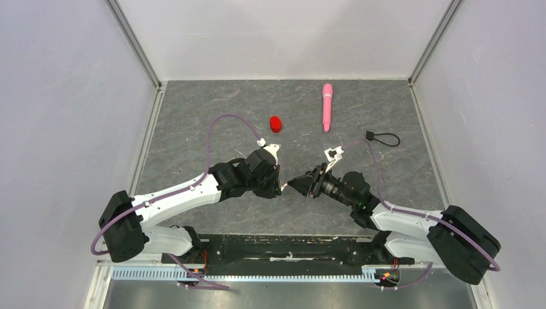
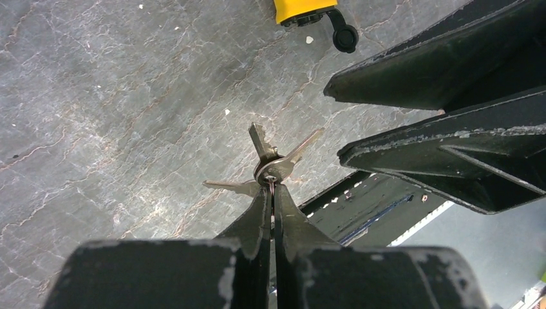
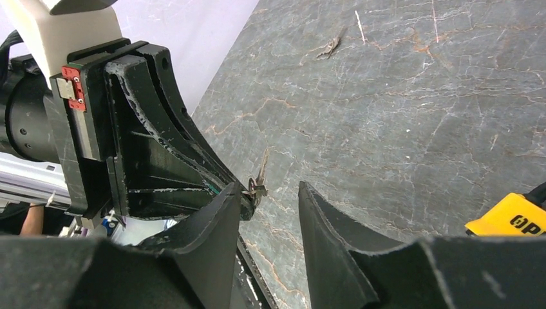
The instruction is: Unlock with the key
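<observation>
My left gripper [image 2: 270, 190] is shut on the ring of a small bunch of silvery keys; the key [image 2: 261, 143] fans out above its tips, held a little over the table. In the top view the left gripper [image 1: 278, 185] and the right gripper [image 1: 293, 185] meet tip to tip at mid-table. The right gripper [image 3: 269, 188] stands open, its fingers [image 2: 444, 71] apart, with the key [image 3: 259, 180] just beyond its left fingertip and nothing gripped. A yellow padlock [image 2: 301, 9] lies on the table past the keys, also seen as the yellow padlock [image 3: 512, 216] beside the right gripper.
A red cap [image 1: 275, 123] and a pink pen [image 1: 327, 106] lie at the back of the grey stone-patterned table [image 1: 193, 116]. A black cord [image 1: 384, 137] with a block end lies at the right. Walls enclose three sides.
</observation>
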